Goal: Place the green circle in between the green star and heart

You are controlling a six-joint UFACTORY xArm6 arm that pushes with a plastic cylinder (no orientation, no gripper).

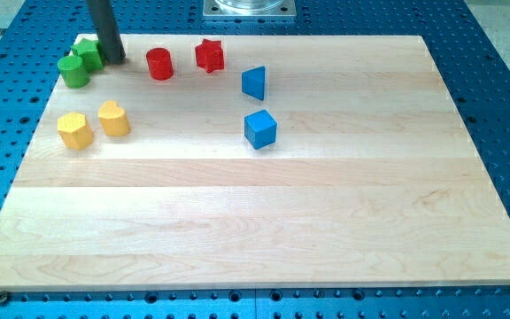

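My tip [114, 60], bare rod gripping nothing, sitting at board's top-left corner, touching green star [88, 51]; green circle [73, 72] just beside. Yellow heart [113, 119] nearer bottom. Risk: nudging star off edge, closing gap.

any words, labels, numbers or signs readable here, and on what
None: no text, label, number or sign can be read anywhere.
The wooden board, the blue pegboard table and the coloured blocks, such as the blue cube and the red star, are all plain.

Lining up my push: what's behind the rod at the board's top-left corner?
My tip touches the green star, whose right part the rod covers. The green circle sits lower left, touching the star. Anything else behind the rod is hidden.
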